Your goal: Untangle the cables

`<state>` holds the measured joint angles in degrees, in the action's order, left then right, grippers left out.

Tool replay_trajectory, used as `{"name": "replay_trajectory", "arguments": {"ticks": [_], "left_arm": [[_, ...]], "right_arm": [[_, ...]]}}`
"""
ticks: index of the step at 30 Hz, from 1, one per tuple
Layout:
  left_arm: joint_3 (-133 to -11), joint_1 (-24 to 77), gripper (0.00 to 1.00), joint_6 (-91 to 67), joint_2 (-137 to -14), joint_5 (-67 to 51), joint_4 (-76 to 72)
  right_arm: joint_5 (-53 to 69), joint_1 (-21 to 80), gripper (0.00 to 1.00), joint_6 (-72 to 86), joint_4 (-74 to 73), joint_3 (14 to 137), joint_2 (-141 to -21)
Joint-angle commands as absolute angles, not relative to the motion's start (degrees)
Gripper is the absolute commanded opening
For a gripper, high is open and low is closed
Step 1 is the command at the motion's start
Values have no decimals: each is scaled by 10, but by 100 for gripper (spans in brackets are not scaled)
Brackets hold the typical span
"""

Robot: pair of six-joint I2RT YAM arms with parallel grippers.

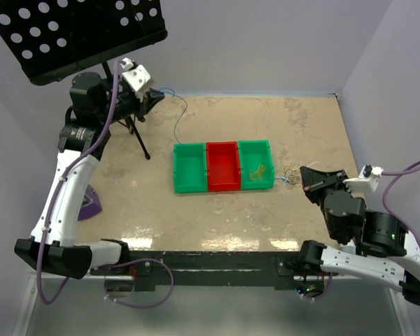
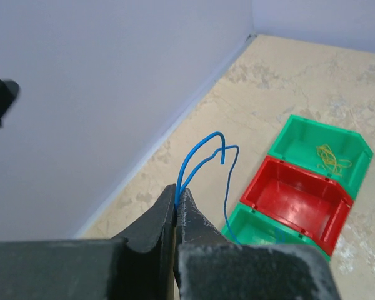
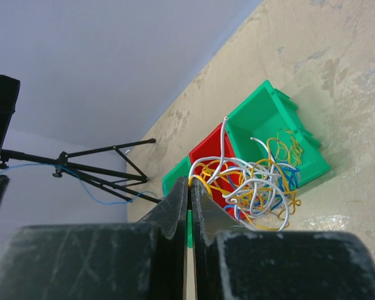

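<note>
Closest to the left wrist lens, the left gripper [image 2: 177, 195] is pressing its dark jaws fully together on a thin blue cable [image 2: 199, 153]. The cable's loop is poking up past the tips while the rest is trailing down toward the mottled beige table [image 2: 300, 87]. From the overhead camera I am seeing that gripper held high at the far left corner, beside a black tripod stand [image 1: 136, 136] carrying a perforated black tray [image 1: 77, 35]. The blue strand is curving from it down to the tabletop near the left green plastic bin [image 1: 189, 168]. That bin is sitting in a touching row with a red plastic bin [image 1: 222, 166] in the middle and a right green plastic bin [image 1: 255, 155], which is holding a loose yellow cable [image 1: 260, 170]. Through the right wrist camera I am watching the right gripper [image 3: 189, 182] with its jaws closed to a thin slit, and strands of the tangled bundle of white, yellow and blue cables [image 3: 250, 187] appear to be pinched at the tips. This bundle is hanging in the air just beside the outer wall of the right green bin. A purple object [image 1: 91, 199] is resting at the table's left edge. A pale marking on the left arm's black joint housing [image 1: 75, 131] is too small for me to read.
</note>
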<state>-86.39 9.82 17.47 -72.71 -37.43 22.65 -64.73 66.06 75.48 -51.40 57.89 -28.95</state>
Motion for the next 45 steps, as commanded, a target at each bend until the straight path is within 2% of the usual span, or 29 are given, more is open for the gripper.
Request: {"name": "replay_trajectory", "arguments": {"ticks": [1,12,19,29,38,40,45], "left_arm": [[-933,106,0,160,-732,-372,199],[-996,109,0,184,-741,-339,194],[-1088,109,0,182,-762,-274,168],[-1089,109,0,128,-764,-98,86],[-1158,109,0,147,-777,77,-13],[-1168,109,0,151,-777,84,-25],[-1151,109,0,151,-769,-62,55]], "right_arm": [[-647,664,0,765,-497,583,-301],[-644,664,0,766,-504,589,-300],[-647,664,0,770,-507,590,-304],[-642,664,0,779,-508,574,-296],[-641,664,0,780,-502,571,-301],[-639,664,0,780,-500,568,-301],[-636,664,0,782,-494,562,-300]]}}
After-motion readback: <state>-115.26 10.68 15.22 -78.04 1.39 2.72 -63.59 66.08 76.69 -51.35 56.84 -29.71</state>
